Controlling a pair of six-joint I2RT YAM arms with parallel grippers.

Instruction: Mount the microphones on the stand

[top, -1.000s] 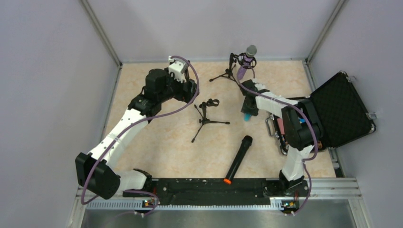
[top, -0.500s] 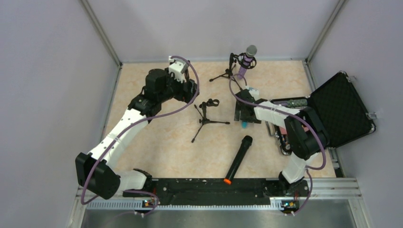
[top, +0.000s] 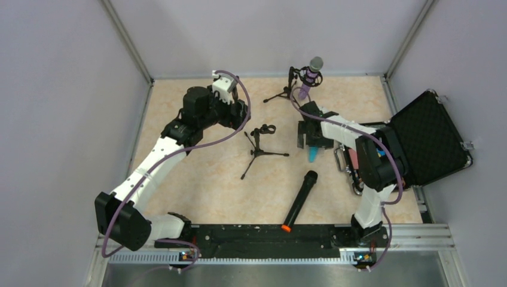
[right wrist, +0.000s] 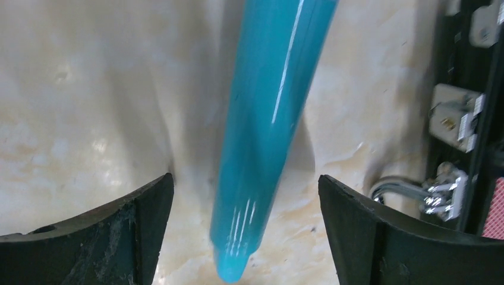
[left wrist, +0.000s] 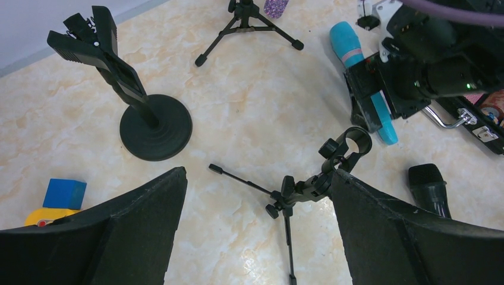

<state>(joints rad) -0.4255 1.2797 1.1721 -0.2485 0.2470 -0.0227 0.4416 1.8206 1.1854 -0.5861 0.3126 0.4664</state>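
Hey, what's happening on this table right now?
Two robot arms are putting microphones on stands. The purple microphone already sits in the back tripod stand. The right gripper is open, its fingers either side of the light blue microphone, which lies on the table ungripped. The left gripper is open too and empty, hovering over the small tripod stand in the middle. The black microphone lies untouched near the front edge.
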